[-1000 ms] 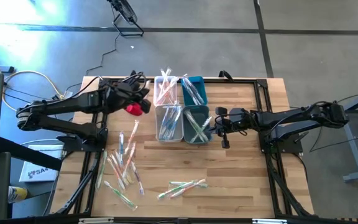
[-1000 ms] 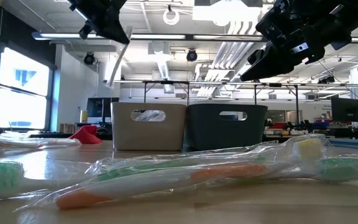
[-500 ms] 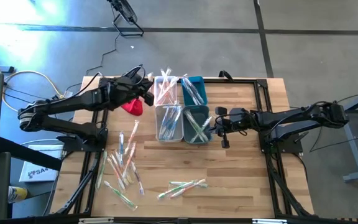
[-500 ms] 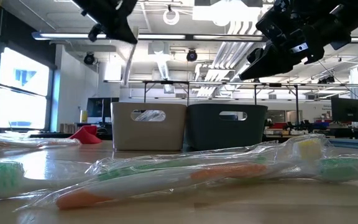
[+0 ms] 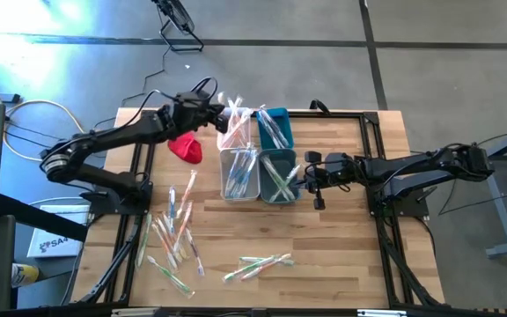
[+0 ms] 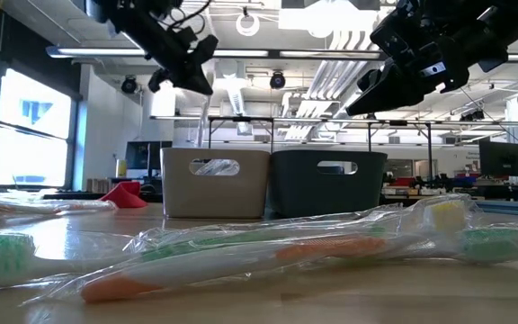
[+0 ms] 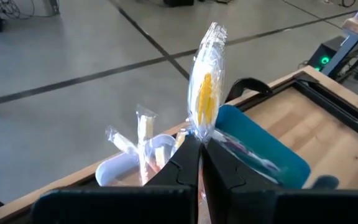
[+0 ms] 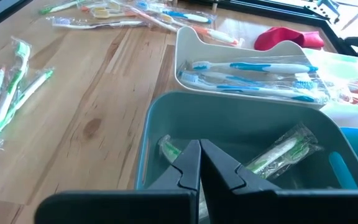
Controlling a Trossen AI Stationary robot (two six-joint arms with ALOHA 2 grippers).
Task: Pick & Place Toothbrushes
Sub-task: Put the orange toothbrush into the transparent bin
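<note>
My left gripper (image 5: 218, 113) (image 7: 199, 148) is shut on an orange toothbrush in a clear wrapper (image 7: 205, 93), held above the far-left white bin (image 5: 234, 128). My right gripper (image 5: 303, 181) (image 8: 199, 155) is shut and empty, hovering over the near teal bin (image 8: 166, 118), where green toothbrushes (image 8: 281, 152) lie. Blue toothbrushes (image 8: 253, 67) fill the near white bin (image 5: 238, 174). Loose wrapped toothbrushes lie flat on the table in a pile (image 5: 174, 233) and a small group (image 5: 258, 264). My left gripper pinches the wrapped orange toothbrush by one end (image 7: 197, 132) between its two fingers. It comes in from the table's left. The toothbrush sticks out past the fingertips, lifted clear above the far-left white bin.
Four bins stand in a two-by-two block mid-table, the far-right one blue (image 5: 274, 126). A red cloth (image 5: 186, 148) lies left of them. In the low view, wrapped toothbrushes (image 6: 268, 247) lie close in front. Bare wood shows on the table's right half (image 5: 359, 238).
My left arm has swung from above the red cloth toward the table's right and far edge. It has carried the orange toothbrush over the far-left white bin. My right arm has kept still.
</note>
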